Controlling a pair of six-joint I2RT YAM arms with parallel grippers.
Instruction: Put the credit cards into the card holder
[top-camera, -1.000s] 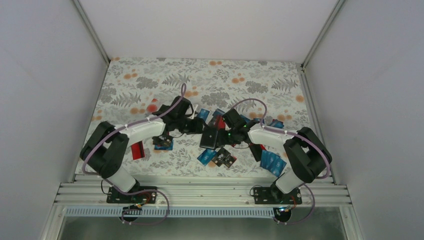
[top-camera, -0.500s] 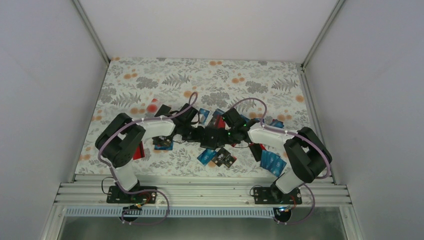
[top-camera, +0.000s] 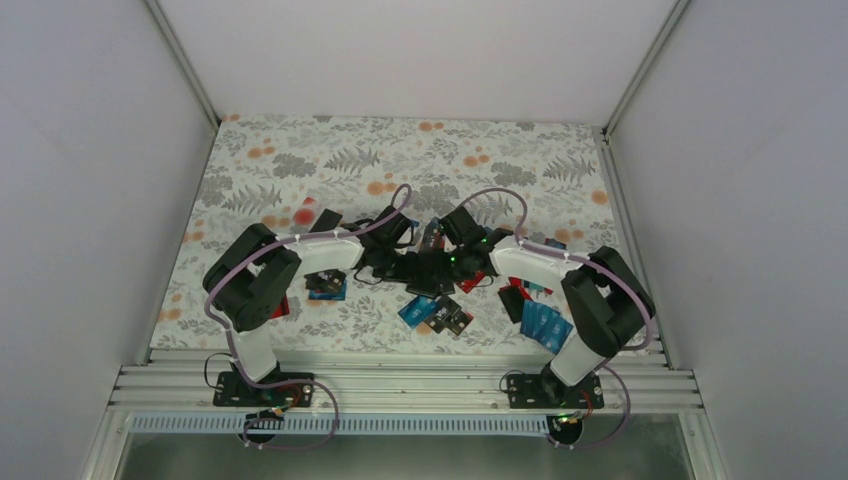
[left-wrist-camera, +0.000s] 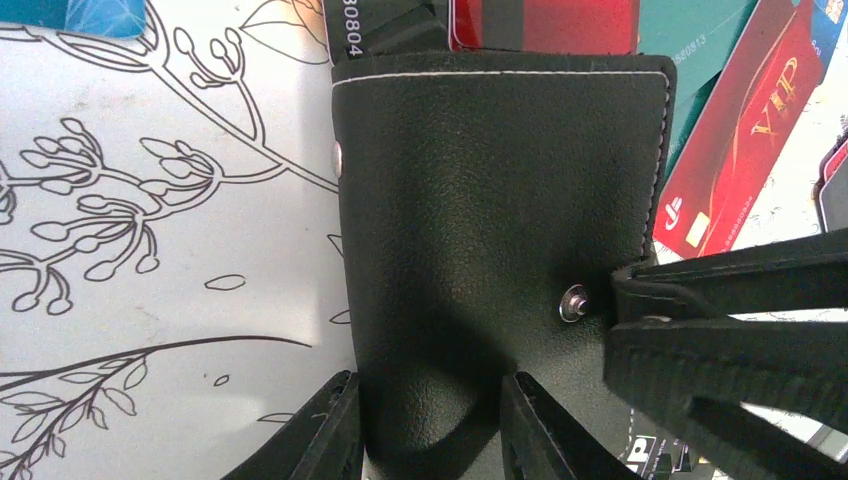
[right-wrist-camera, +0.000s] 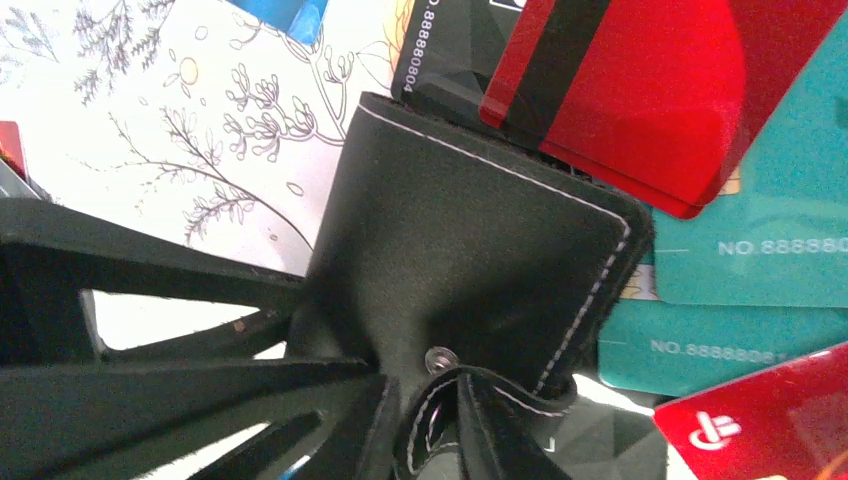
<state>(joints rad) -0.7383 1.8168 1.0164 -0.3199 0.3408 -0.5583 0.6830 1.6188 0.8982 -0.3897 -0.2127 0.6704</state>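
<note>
Mid-table, left gripper (left-wrist-camera: 430, 400) and right gripper (left-wrist-camera: 625, 305) are at the card holder (left-wrist-camera: 480, 180), its opening hidden.

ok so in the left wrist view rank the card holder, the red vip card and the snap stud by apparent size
1. card holder, by far the largest
2. red vip card, only partly in view
3. snap stud, tiny

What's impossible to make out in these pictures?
- Left wrist view: the inside of the holder; only its outer face shows. The frame and the left claw cut off its bottom.
- Same view: whether the right claw actually pinches the holder.
- Right wrist view: the number on the teal card runs off the frame.
- Top view: both claws hide the holder; card print is too small.
</note>
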